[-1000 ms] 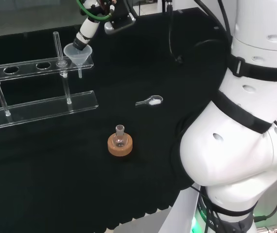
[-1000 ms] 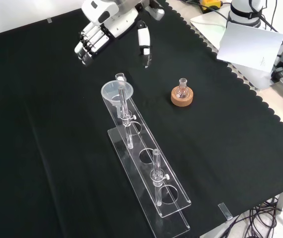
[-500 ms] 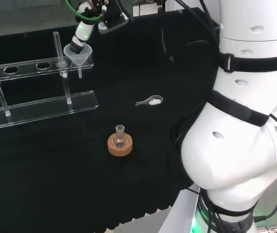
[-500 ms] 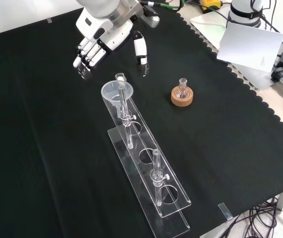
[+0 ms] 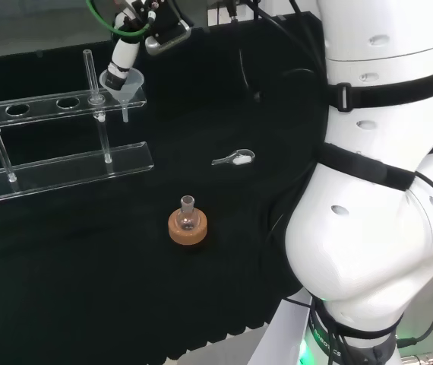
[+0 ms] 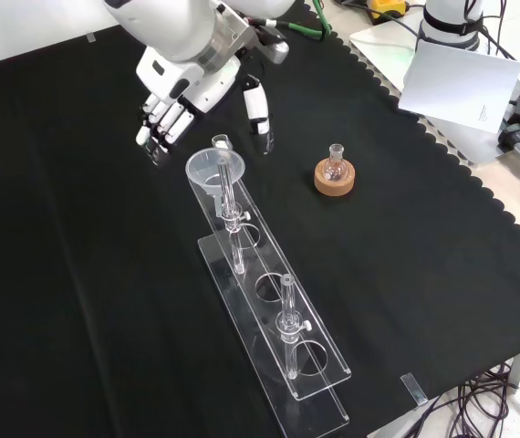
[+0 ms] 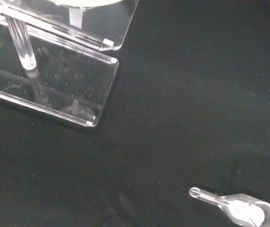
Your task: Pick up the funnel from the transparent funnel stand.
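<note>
The clear funnel (image 5: 128,85) (image 6: 207,170) sits in the end hole of the transparent stand (image 5: 64,169) (image 6: 274,315). In the front view the hand (image 6: 185,80) hovers just beyond the funnel, open, with its straight fingers (image 6: 154,130) to the funnel's left and the thumb (image 6: 258,108) to its right. In the head view a finger (image 5: 121,61) reaches down to the funnel's rim; I cannot tell whether it touches. The wrist view looks down past the stand's end (image 7: 78,85) and the funnel's stem (image 7: 75,19).
A small round flask on a cork ring (image 5: 188,221) (image 6: 335,172) stands on the cloth near the stand. A clear scoop (image 5: 234,158) (image 7: 235,210) lies on the cloth. The arm's white links (image 5: 376,190) take up the head view's right. A paper sheet (image 6: 456,78) lies past the cloth's edge.
The hand has come down and nearer to the funnel, shifting left in the head view. Its fingers stay spread. The funnel and stand have not moved.
</note>
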